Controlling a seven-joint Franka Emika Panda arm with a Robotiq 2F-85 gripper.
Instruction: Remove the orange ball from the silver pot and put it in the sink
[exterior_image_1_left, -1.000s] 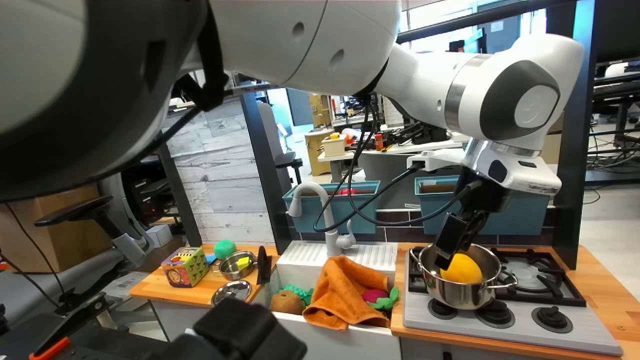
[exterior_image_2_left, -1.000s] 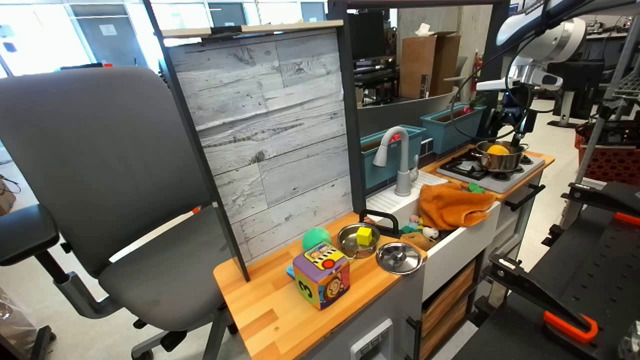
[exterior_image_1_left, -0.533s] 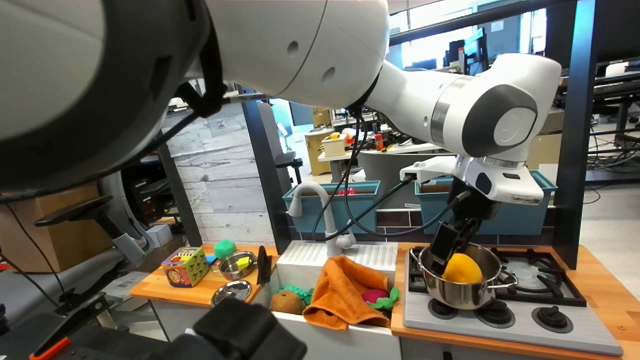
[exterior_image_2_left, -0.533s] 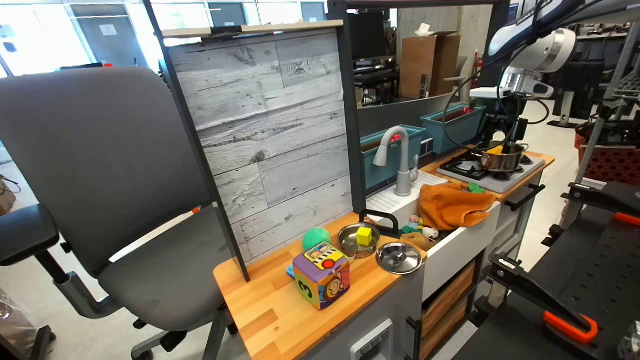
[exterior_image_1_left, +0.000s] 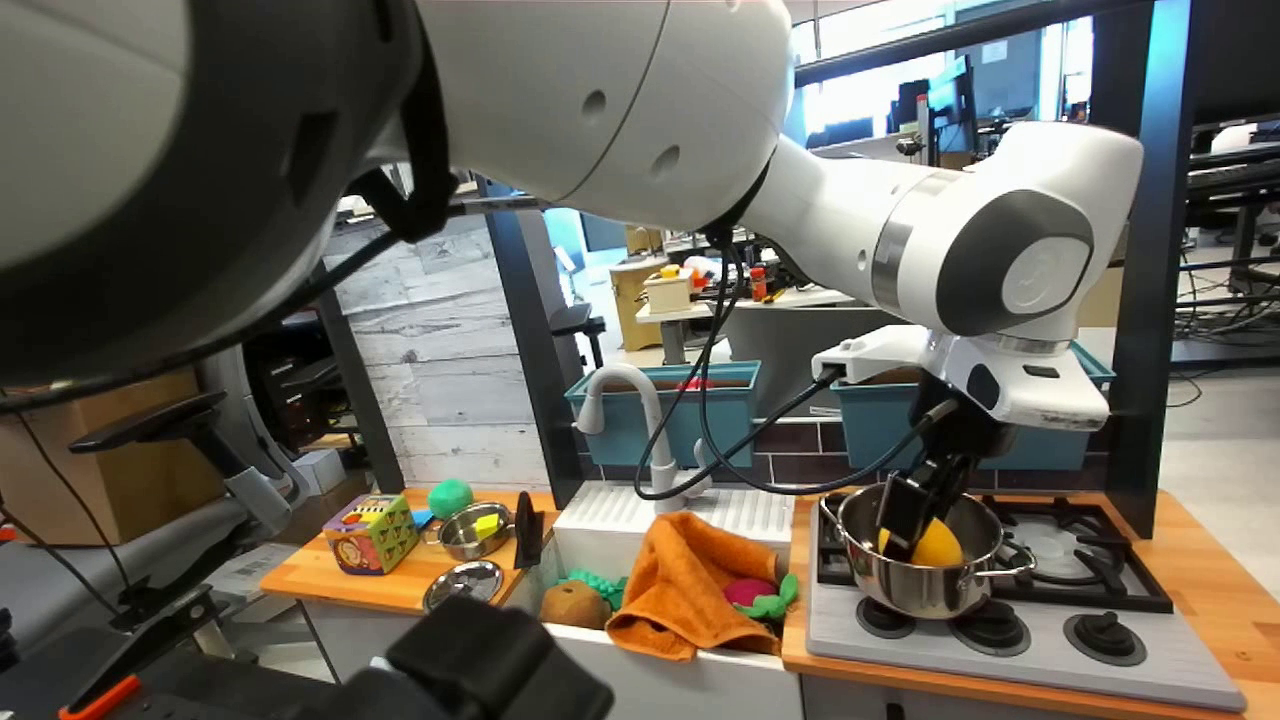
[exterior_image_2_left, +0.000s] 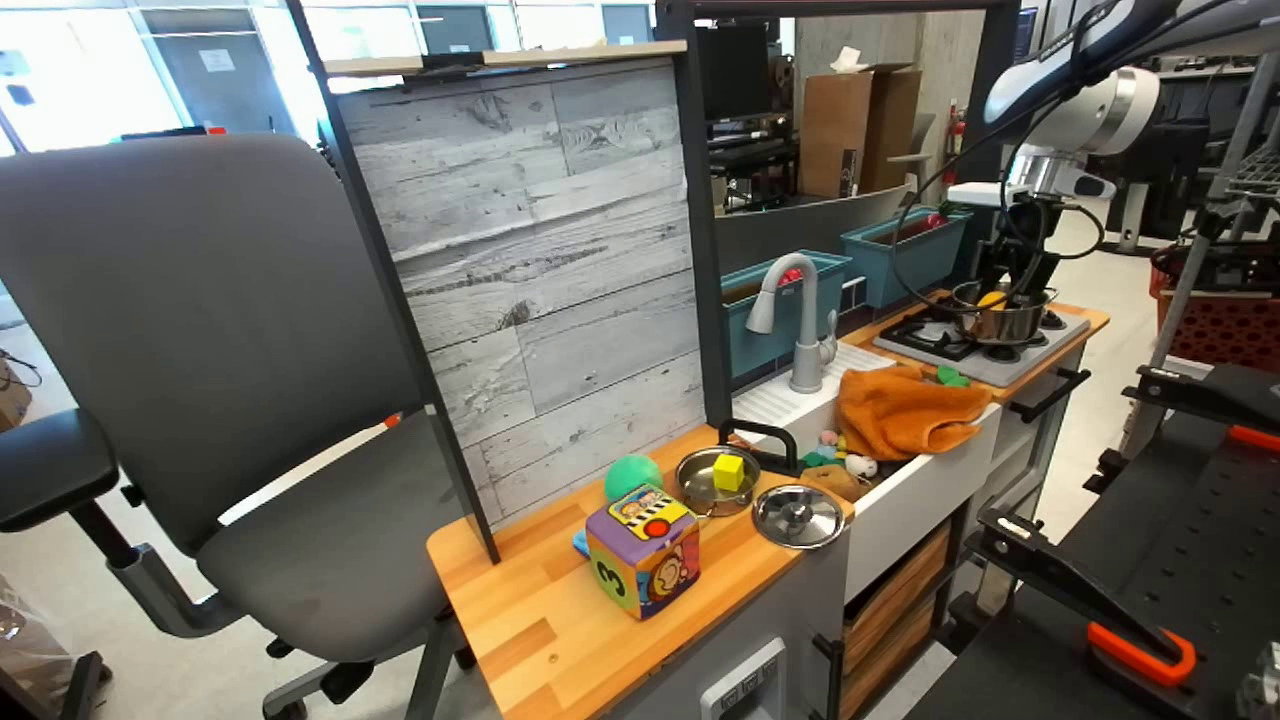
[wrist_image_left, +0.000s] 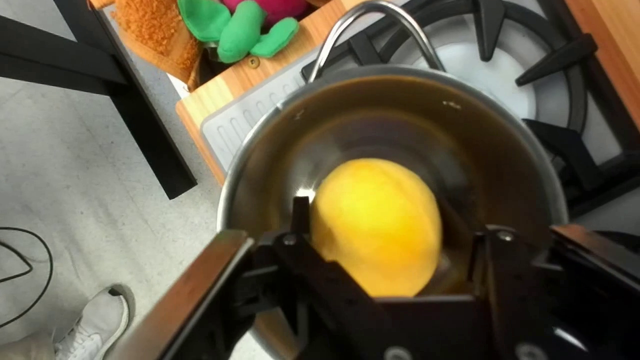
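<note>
gripper had its fingers spread wider than the ball, nothing held. orange ball, reading yellow-orange, sat between the fingers inside the silver pot; not lifted out. off-centre: finger at the left of the wrist view was right beside the ball, contact unclear; the one at the right had a plain gap. sink was left of the gripper in both exterior views, partly covered by an orange towel.

risks, my guess: closing off-centre could have shoved the ball across toward the farther finger or rolled it against the pot wall. if the fingers were too shallow, the round ball would likely have squirted out from under them; depth hard to judge. pot wall ringed the fingers closely, so going sideways before lifting might have caught the rim and dragged the pot. later, releasing over the towel could have left the ball on cloth, not in the basin.

vs half a second earlier: gripper had shifted right and lower in an exterior view, hiding more of the ball; pot and towel looked unmoved.
</note>
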